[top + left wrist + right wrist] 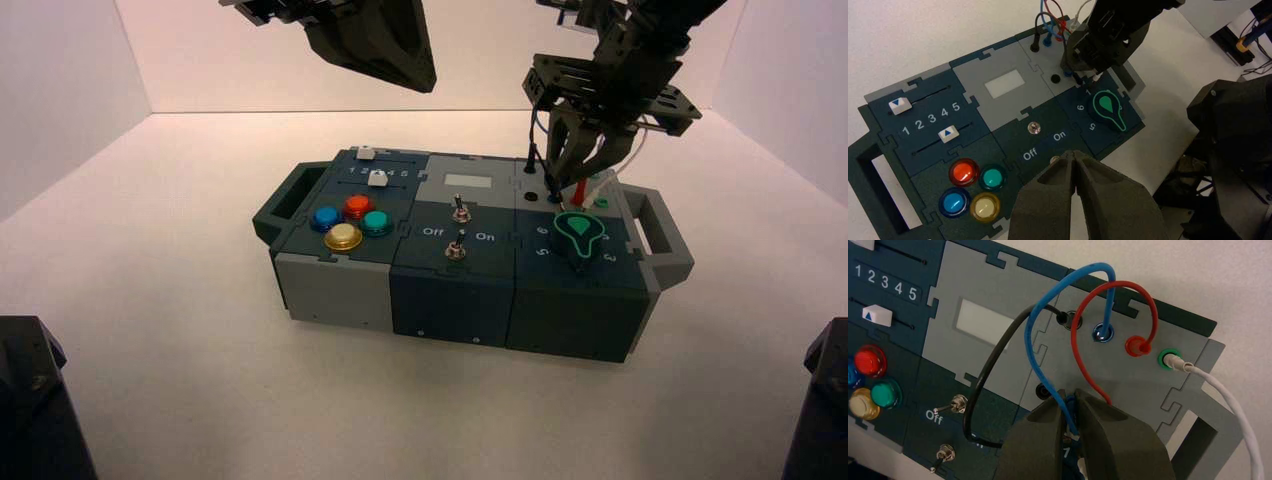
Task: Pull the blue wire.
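The blue wire (1029,340) is standing in a tall, narrow loop at the right part of the box (455,290), one end sitting in the blue socket (1098,338) of the far row. From there it is rising, arching over and bending back toward the box's near side, so its long axis is running from the far edge toward the knob (578,235), with its lower end pointing down at the near row of sockets. The right gripper (1071,396) is hovering low over that near row, its jaws standing slightly apart with the lower stretch of the blue wire running down between them; I can't tell whether they are pinching it. The red wire (1077,347) is curving just beside it, the black wire (984,377) is bowing out to the left, and the white wire (1235,400) is trailing off to the right.

The left gripper (1073,154) is hanging idle above the box, its jaws closed.

The box is resting slightly turned on a broad, pale surface (180,300). Plain light walls (480,60) are closing in the far side and both flanks, and a few loose cables (1260,65) are lying off to the right.
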Robot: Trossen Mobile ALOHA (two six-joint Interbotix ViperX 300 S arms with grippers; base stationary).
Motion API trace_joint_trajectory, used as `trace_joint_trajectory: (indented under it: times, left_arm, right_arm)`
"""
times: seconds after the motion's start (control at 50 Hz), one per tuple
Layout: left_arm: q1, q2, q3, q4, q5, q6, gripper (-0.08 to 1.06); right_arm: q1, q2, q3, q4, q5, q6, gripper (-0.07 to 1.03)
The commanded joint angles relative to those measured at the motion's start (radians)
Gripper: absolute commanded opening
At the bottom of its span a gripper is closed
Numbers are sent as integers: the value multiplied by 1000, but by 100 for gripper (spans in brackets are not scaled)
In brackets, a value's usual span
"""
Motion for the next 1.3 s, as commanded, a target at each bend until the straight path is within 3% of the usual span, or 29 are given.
trace_joint_trajectory:
  times: [0.02,0.64,1.14,1.3]
  left_arm:
    - [5,-5,-32,5,-5,5,-3]
    - [17,12,-41,8,-5,5,-3]
    - [17,15,-46,8,-5,5,-3]
    - [17,18,-48,8,-5,5,-3]
  right_arm:
    - [-6,-43,-17,-12,28,6,-2]
    - [-6,-91,-64,-38,20,8,-2]
    - [-6,-2,-109,-78,3,5,-2]
    - [-5,25,-124,-80,-5,5,14]
